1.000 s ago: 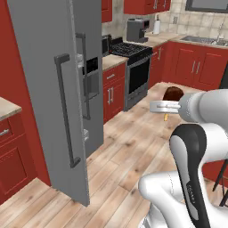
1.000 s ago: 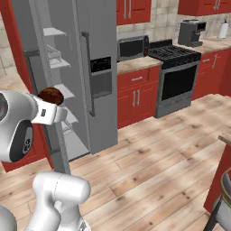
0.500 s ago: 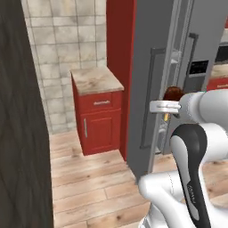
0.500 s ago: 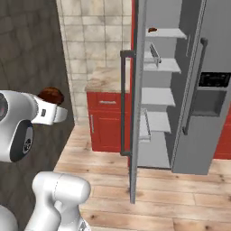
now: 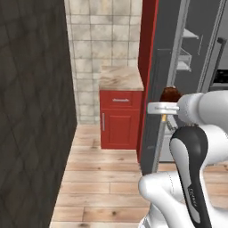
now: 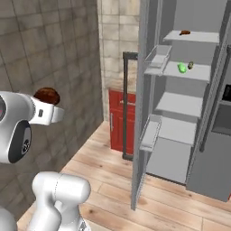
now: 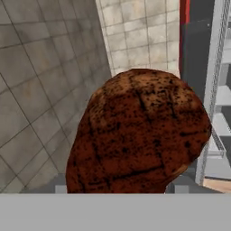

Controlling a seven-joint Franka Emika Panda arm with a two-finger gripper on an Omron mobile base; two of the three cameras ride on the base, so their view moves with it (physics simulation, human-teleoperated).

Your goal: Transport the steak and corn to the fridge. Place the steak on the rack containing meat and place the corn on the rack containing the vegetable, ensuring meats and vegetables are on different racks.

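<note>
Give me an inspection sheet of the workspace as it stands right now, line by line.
Surface: wooden plank floor; fridge open, pale shelves showing.
Job's things: steak held at the gripper, dark brown, shown large in the hand view. Top shelf carries a small brown piece. Next shelf down carries a bright green piece and a smaller dark one beside it.
Clutter: nothing seen.
Grippers: gripper shut on the steak.
Cables: nothing seen.
Surroundings: red cabinet with stone top, tiled wall, dark wall to the left.
</note>
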